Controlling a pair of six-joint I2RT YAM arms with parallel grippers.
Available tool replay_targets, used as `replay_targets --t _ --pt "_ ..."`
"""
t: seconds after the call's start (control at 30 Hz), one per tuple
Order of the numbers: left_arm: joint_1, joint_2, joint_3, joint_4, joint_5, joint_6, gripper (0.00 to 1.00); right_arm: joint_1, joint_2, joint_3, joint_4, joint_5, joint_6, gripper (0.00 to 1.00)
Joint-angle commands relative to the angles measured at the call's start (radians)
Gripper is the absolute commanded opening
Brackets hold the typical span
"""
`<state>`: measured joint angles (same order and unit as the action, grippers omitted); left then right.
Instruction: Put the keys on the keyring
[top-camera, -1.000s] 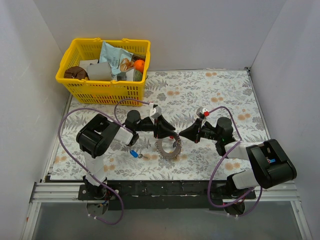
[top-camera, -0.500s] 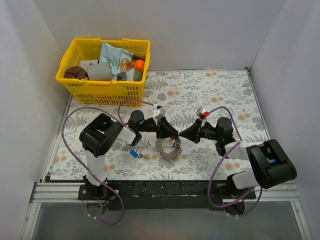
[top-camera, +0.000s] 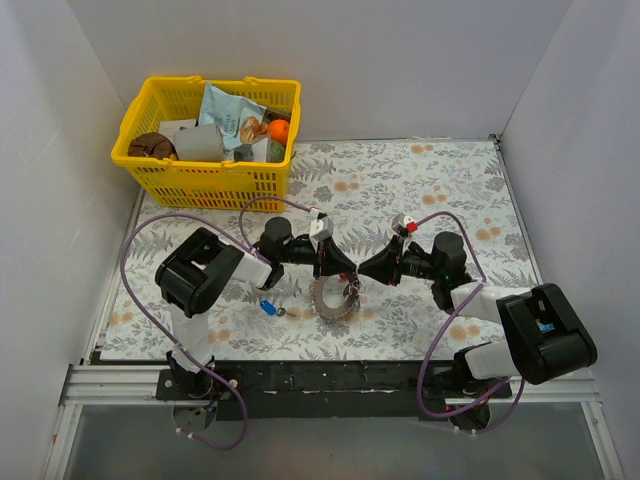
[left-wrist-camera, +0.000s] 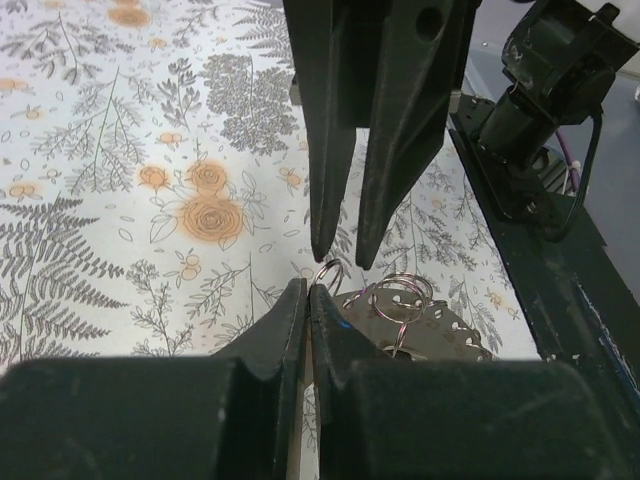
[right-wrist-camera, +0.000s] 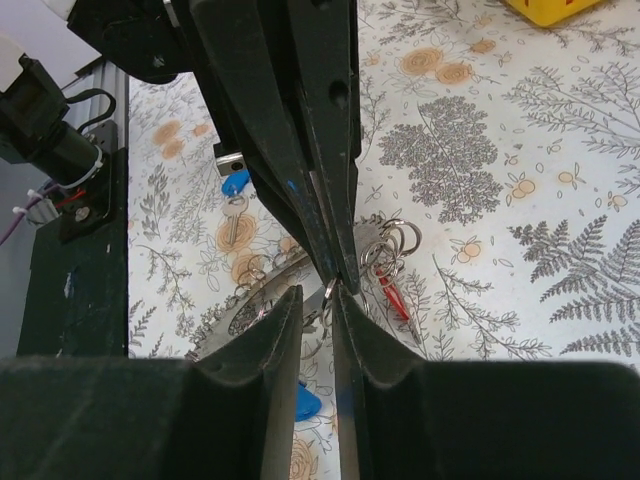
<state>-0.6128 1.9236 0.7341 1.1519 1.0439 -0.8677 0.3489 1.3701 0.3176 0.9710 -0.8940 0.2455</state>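
The keyring (top-camera: 328, 300), a shiny disc with a scalloped rim, hangs between both arms above the floral mat. It shows again as the keyring (left-wrist-camera: 447, 333) and the keyring (right-wrist-camera: 245, 312). My left gripper (left-wrist-camera: 308, 290) is shut on a small wire ring (left-wrist-camera: 329, 271) at the disc's edge. My right gripper (right-wrist-camera: 318, 296) faces it tip to tip, its fingers slightly apart around that same ring. A red key (right-wrist-camera: 396, 297) hangs from a bunch of rings beside the disc. One blue key (right-wrist-camera: 235, 186) lies loose on the mat and another blue key (right-wrist-camera: 306, 402) shows below my right fingers.
A yellow basket (top-camera: 205, 182) full of packets and an orange stands at the back left. White walls close in the mat on three sides. The black rail (top-camera: 330, 378) with the arm bases runs along the near edge. Purple cables loop over both arms.
My left gripper has moved slightly right and shut on the small ring. My right gripper's fingers have parted a little. The disc has shifted slightly under them.
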Motion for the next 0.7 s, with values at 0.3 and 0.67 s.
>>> replay_targets --t 0.3,0.67 --pt "-0.036 -0.209 0.126 -0.716 -0.146 0.443 0.00 -0.001 -0.098 0.132 -0.277 0.021 -0.143 0.50" --pt "-0.070 -0.255 0.142 -0.816 -0.206 0.521 0.00 0.001 -0.049 0.170 -0.399 0.033 -0.181 0.52"
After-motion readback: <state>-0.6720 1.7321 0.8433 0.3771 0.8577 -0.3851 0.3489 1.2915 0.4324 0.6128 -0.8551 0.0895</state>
